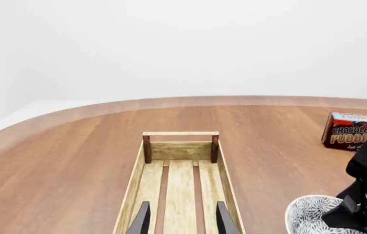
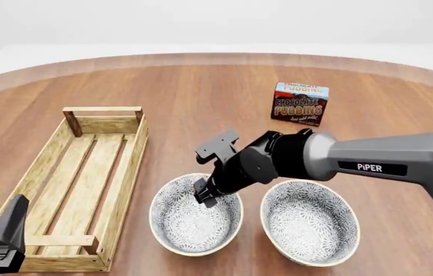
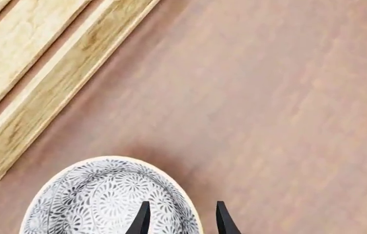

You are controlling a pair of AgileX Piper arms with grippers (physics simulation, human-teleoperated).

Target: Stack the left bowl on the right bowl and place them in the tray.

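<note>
Two patterned grey-white bowls sit side by side near the table's front: the left bowl (image 2: 195,215) and the right bowl (image 2: 310,223). My right gripper (image 2: 203,193) reaches across to the left bowl's far rim. In the right wrist view the right gripper (image 3: 181,218) is open, one finger over the left bowl's (image 3: 102,200) inside and the other outside its rim. The light-wood tray (image 2: 128,172) lies left of the bowls with nothing in it. My left gripper (image 1: 182,220) is open above the tray's (image 1: 181,175) near end, holding nothing.
A chocolate pudding box (image 2: 301,104) stands behind the bowls, toward the far right. The right arm's grey link (image 2: 385,161) stretches over the right bowl. The round table's far edge (image 2: 216,57) curves behind everything.
</note>
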